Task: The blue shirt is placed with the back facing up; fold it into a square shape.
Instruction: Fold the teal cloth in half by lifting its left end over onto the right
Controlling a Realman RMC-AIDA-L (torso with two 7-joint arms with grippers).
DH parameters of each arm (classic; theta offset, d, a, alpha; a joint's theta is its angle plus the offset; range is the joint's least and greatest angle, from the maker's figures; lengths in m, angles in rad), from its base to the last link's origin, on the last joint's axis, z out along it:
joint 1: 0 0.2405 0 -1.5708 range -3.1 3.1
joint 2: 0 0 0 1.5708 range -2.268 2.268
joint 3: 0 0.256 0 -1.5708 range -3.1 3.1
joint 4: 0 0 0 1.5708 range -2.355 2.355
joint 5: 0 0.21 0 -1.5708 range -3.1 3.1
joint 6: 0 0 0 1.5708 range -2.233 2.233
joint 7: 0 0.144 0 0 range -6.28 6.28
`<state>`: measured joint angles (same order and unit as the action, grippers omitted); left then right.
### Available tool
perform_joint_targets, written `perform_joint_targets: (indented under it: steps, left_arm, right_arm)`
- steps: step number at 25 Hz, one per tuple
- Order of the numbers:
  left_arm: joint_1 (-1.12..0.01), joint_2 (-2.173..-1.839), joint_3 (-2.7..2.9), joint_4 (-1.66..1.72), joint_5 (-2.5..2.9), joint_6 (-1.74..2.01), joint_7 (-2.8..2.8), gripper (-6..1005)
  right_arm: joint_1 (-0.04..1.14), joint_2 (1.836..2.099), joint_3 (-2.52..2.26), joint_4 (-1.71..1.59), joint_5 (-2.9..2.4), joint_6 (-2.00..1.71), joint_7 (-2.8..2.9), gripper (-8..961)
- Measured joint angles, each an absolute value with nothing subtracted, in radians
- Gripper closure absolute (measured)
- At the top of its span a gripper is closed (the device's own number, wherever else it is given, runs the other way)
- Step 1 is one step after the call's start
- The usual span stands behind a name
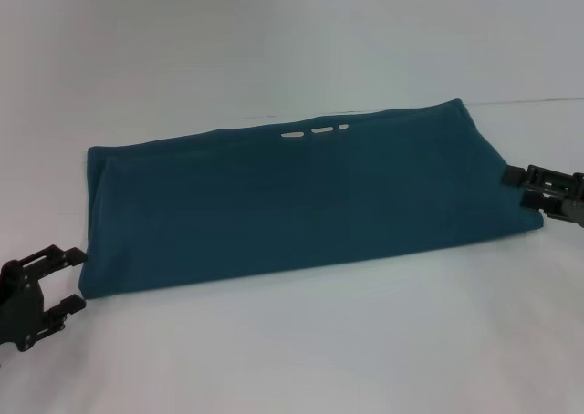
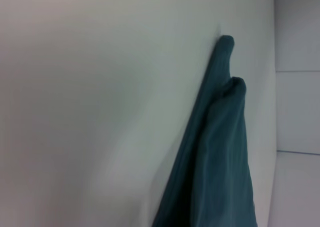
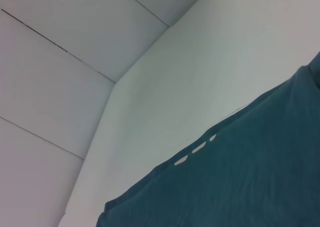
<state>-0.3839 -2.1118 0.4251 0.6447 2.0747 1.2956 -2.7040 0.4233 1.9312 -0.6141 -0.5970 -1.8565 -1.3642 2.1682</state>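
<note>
Counter (image 1: pixel 292 359): plain white, matte, filling the head view; pale panelled wall behind it in the right wrist view.
Blue shirt (image 1: pixel 301 200): folded into a long teal band lying flat across the counter's middle, soft knit, corners rounded.
White marks (image 1: pixel 315 131): three small dashes at the far fold (also in the right wrist view).
Left wrist view: shirt's end (image 2: pixel 220 137) as two stacked rounded folds.
Left gripper (image 1: pixel 55 286): fingers apart, just beside the near left corner.
Right gripper (image 1: pixel 534 186): at the right edge; fingers apart.
</note>
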Motion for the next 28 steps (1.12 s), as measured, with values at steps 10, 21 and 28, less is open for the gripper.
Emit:
perform_joint_targets:
  steps: [10,21,28]
  left_arm:
    - [-0.393,-2.114,0.429,0.601,2.076,1.231,-2.710,281]
    - [-0.424,-2.108,0.444,0.552,2.076,1.179,-2.711,281]
    - [-0.439,-2.104,0.449,0.533,2.075,1.157,-2.711,282]
  right_arm:
    - [0.422,1.930,-0.616,-0.585,-1.856,-1.361,2.166,80]
    - [0.422,1.929,-0.609,-0.583,-1.870,-1.355,2.165,83]
    - [0.422,1.930,-0.609,-0.581,-1.870,-1.354,2.164,85]
